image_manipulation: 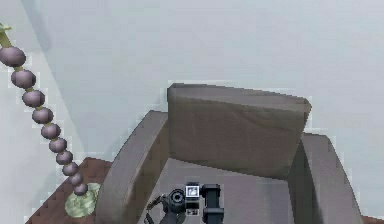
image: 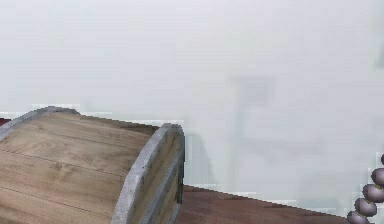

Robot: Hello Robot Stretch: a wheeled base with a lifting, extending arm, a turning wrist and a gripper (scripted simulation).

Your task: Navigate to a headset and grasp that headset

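Wooden chest [image: 70, 165] ahead; arm-side armchair [image_manipulation: 240, 125], gripper [image_manipulation: 158, 207]

Arm [image_manipulation: 213, 212]: seen at the near edge, just right of the middle.
Gripper [image_manipulation: 160, 208]: carried left of the arm's far end.
Hold: cannot be told.

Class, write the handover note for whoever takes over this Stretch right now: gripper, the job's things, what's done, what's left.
gripper: at the seat of the brown armchair; cannot tell whether it holds anything.
headset: the dark shapes at the gripper's end are too small to name.
Done: robot stands beside the armchair, arm reaching toward the seat.
Left: confirm the headset, grasp it, lift it clear.
Nearby: beaded lamp stand; wooden barrel ahead.
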